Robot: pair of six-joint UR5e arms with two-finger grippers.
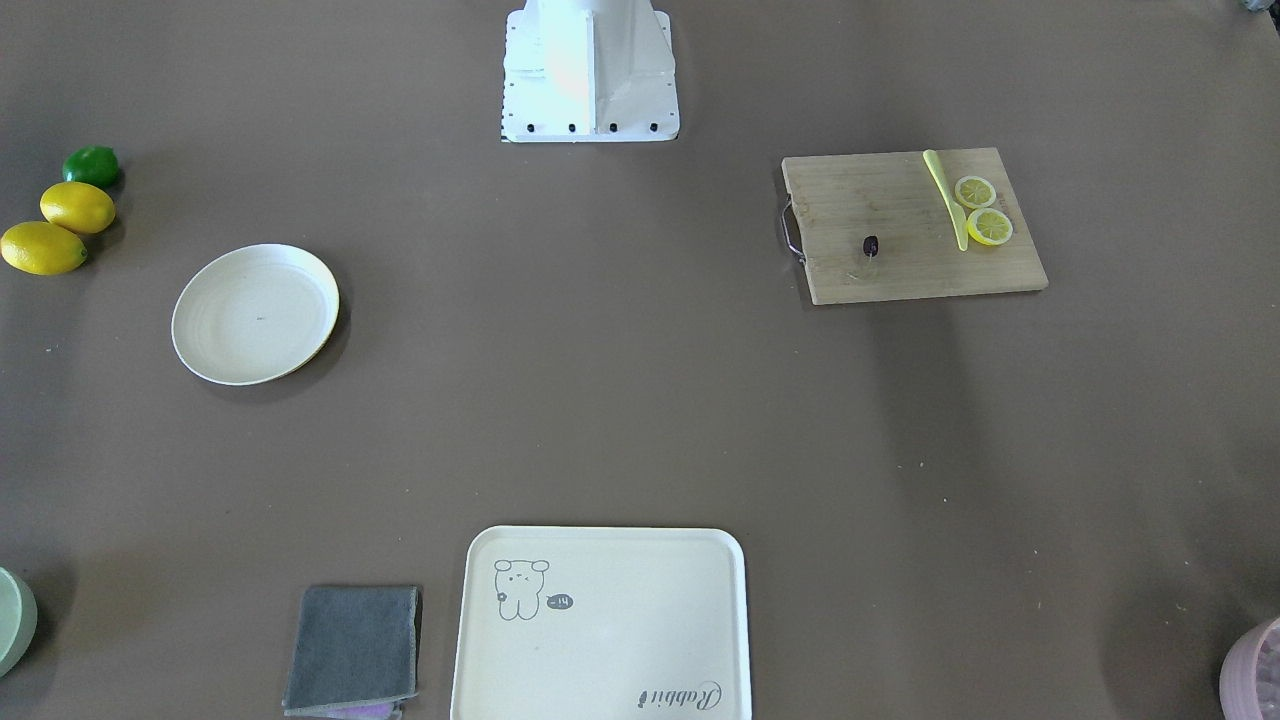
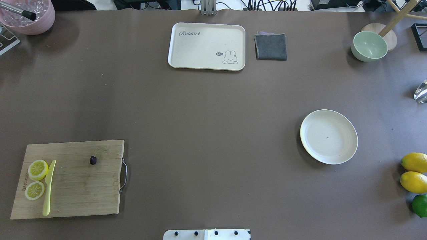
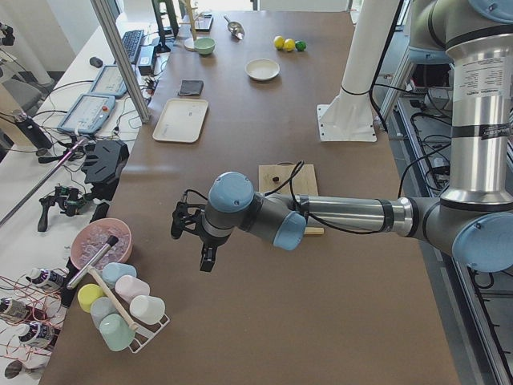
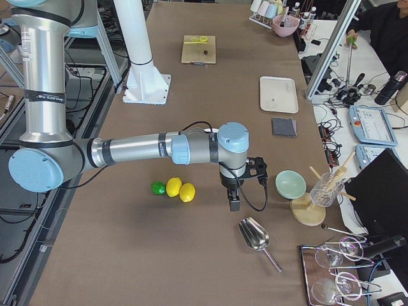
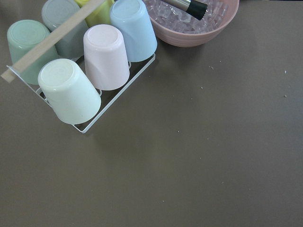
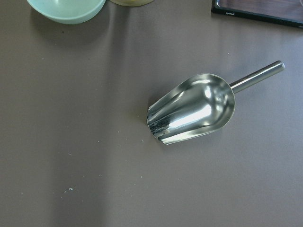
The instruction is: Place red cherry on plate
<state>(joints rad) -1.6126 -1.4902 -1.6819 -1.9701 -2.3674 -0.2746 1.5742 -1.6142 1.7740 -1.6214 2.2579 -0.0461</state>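
Open table [image 2: 206, 133] runs from the cutting board [image 2: 76, 193], bearing the cherry [image 2: 93, 160], to the plate [image 2: 328, 148]. A pink bowl [image 2: 43, 26] holds clear cubes [image 5: 163, 21]. Cannot tell whether the left claw [image 3: 206, 258] or right claw [image 4: 234, 203] is spread.

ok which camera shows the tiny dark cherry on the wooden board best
Overhead exterior: the tiny dark maroon cherry lies unobstructed on the wooden cutting board, stem visible. Front-facing shows it nearly as well; side views show a speck at most; wrist views miss it.
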